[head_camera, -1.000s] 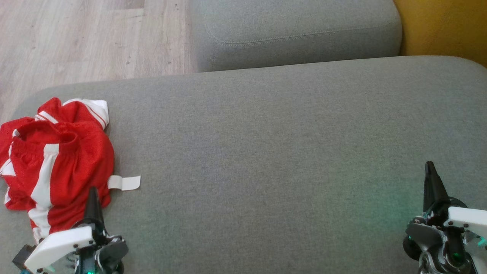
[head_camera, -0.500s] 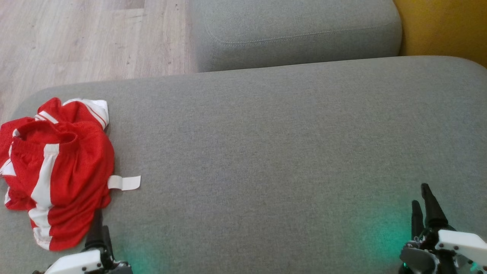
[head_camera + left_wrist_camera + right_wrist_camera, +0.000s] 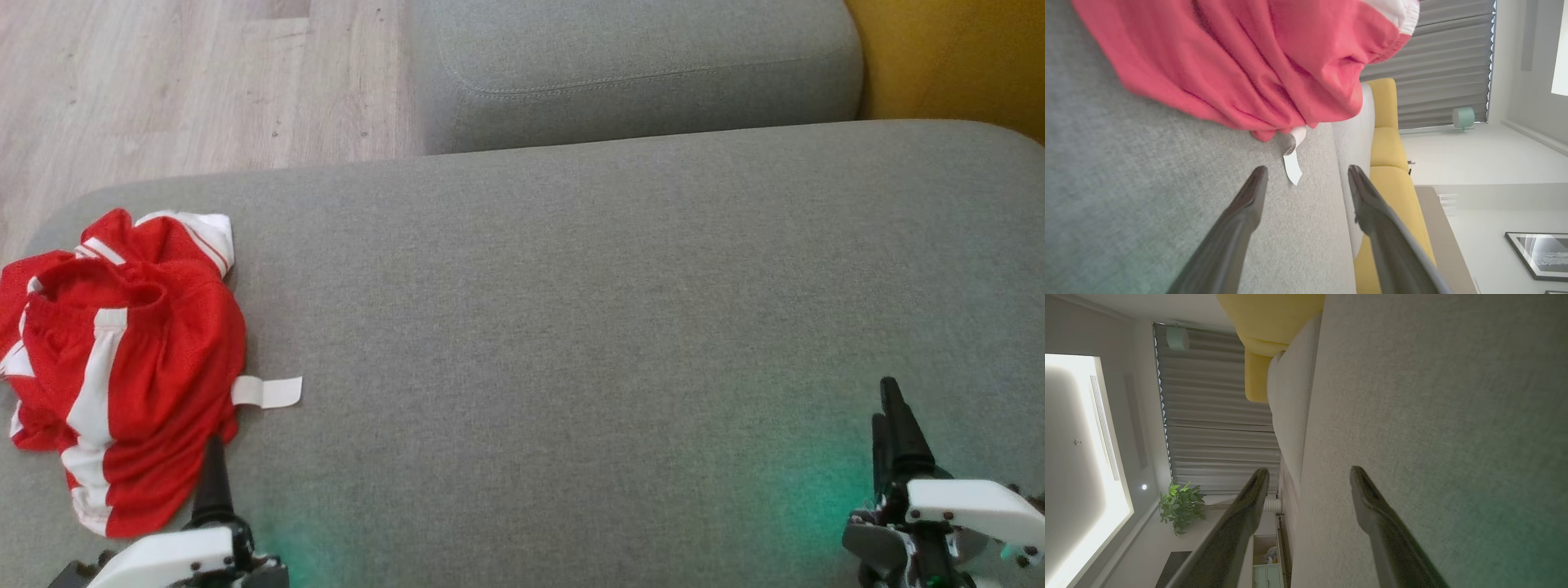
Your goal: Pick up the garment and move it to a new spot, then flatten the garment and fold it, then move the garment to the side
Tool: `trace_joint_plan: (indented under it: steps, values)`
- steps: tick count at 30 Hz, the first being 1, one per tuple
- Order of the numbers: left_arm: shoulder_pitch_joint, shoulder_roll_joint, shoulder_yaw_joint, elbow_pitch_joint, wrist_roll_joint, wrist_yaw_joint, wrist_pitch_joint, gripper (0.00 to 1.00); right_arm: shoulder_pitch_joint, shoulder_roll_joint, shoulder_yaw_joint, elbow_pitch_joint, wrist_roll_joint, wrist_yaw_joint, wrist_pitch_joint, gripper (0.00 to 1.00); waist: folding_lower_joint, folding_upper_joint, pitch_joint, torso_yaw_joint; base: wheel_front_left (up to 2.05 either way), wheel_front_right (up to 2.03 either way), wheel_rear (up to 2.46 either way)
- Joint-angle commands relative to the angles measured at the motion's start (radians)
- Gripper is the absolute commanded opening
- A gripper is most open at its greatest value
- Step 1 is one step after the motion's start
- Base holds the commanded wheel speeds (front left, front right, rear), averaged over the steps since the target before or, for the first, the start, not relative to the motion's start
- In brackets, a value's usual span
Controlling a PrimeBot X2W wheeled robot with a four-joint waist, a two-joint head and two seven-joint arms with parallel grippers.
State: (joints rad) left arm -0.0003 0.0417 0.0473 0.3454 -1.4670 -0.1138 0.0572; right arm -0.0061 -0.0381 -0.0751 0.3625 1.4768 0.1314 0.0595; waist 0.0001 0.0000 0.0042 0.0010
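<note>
Garment (image 3: 122, 359): crumpled on sofa (image 3: 571, 327), unmoved. Left gripper (image 3: 1307, 172), right gripper (image 3: 1309, 470): jaws now apart, drawn back, empty.

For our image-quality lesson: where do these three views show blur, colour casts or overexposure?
Head view: green glow patches tint the sofa seat. Left wrist view: the close red garment is blurred. Right wrist view: dim overall, with the lit panel washed out white.

Crumpled red garment (image 3: 122, 359) with white stripes (white tag sticking out), at cushion's left end
</note>
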Motion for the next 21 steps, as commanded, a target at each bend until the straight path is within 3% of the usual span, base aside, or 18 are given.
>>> trace_joint_plan:
  steps: [1,21]
  values:
    - [-0.052,0.004,-0.002,-0.039,0.028,0.003,-0.008,1.00,-0.052,-0.005,0.007,-0.035,-0.031,0.000,-0.009,1.00,0.0000,0.0000,0.000,0.000,0.00,0.00,0.00]
    - [-0.054,0.005,-0.053,-0.106,0.297,0.052,-0.070,1.00,-0.063,-0.006,0.065,-0.070,-0.335,0.000,-0.071,1.00,0.0000,0.0000,-0.003,0.003,0.00,0.00,0.00]
